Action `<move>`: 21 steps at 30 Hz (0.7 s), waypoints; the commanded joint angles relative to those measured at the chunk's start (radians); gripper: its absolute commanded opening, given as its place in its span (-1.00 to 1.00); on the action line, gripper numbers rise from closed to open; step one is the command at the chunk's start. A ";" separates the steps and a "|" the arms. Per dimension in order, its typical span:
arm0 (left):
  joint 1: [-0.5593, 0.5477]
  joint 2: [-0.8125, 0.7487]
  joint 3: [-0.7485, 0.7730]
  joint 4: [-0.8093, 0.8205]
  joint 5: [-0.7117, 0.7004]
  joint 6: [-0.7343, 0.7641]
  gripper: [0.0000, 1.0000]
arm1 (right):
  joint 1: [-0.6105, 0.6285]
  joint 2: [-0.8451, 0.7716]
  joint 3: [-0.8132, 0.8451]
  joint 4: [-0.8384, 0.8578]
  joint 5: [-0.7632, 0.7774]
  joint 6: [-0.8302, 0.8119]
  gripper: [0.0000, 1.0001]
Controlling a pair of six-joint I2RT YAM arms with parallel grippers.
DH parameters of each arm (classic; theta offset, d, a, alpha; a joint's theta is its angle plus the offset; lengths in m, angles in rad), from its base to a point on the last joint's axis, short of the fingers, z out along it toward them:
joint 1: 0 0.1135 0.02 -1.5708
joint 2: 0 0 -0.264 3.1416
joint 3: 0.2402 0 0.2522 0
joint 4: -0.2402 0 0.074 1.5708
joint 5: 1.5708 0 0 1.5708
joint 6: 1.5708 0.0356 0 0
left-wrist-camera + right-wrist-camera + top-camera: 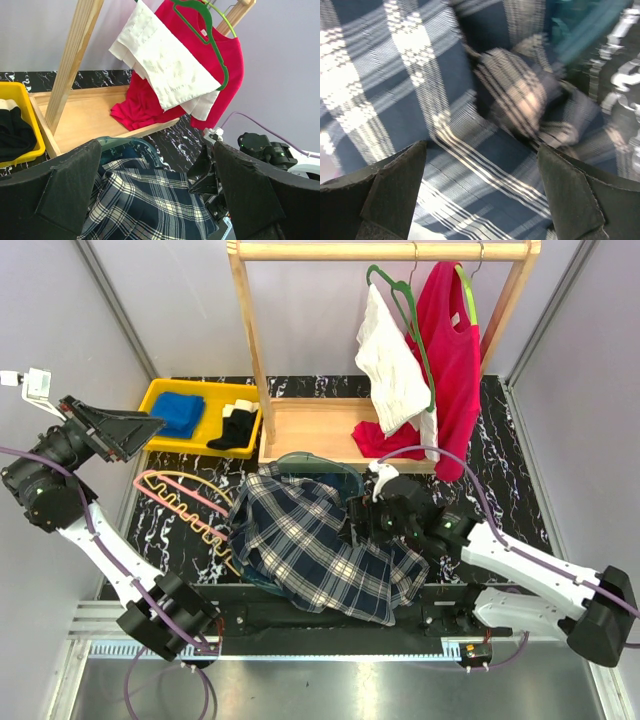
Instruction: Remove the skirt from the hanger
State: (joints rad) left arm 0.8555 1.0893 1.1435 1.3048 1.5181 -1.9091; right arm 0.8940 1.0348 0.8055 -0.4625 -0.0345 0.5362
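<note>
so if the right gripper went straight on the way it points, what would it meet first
The plaid skirt: the right gripper is open, with checked fabric and a bunched fold filling the view ahead. The picture is blurred, so how near is unclear.

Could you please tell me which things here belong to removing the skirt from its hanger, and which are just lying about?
Job: plaid skirt, teal hanger, right end effector open over the skirt.
Lying about: pink hanger, yellow tray, blue cloth, black socks, wooden rack, red top, white garment.
</note>
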 commanded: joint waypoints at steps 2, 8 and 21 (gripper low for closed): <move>-0.004 -0.017 0.015 0.212 0.163 0.007 0.98 | -0.003 0.059 -0.052 0.267 -0.148 0.100 1.00; -0.006 -0.019 0.015 0.212 0.162 0.010 0.98 | -0.003 0.105 -0.052 0.337 -0.205 0.143 0.98; -0.007 -0.009 0.018 0.214 0.159 0.013 0.98 | -0.004 0.008 0.372 0.078 -0.047 -0.124 -1.00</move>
State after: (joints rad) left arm 0.8524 1.0874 1.1435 1.3048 1.5181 -1.9083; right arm 0.8928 1.0805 0.8978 -0.3523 -0.1688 0.5804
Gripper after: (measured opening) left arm 0.985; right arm 0.044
